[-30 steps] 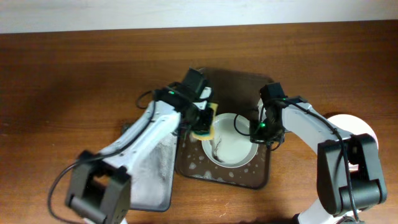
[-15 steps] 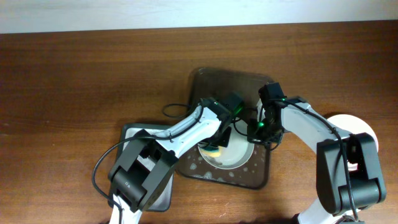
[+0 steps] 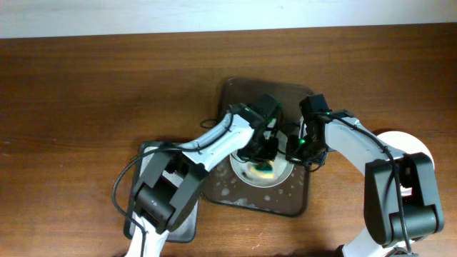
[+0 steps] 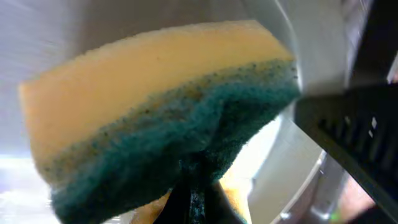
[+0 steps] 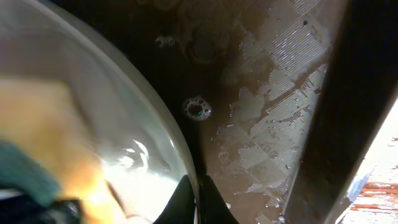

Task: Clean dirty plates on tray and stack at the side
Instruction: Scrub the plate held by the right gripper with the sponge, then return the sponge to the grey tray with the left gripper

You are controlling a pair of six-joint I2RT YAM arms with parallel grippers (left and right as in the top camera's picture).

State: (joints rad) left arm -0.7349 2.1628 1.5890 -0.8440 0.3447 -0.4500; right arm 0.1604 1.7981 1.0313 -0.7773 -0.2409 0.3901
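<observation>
**A:** Overhead, first entry: what do we log as changed?

**B:** The sponge (image 3: 265, 168) has crossed from the upper-left rim of the plate (image 3: 246, 177) to its centre. It is beside the dark smear, so we judge wiping is under way. The plate sits low on the tray (image 3: 246, 89). The left gripper (image 3: 263, 158) is clenched on the sponge, arm reaching in from lower left.

**A:** Left wrist?

**B:** The sponge fills the frame, yellow over green.

**A:** Right wrist?

**B:** The right gripper (image 3: 294, 148) still pinches the plate's rim at frame bottom, with wet tray beyond.
</observation>
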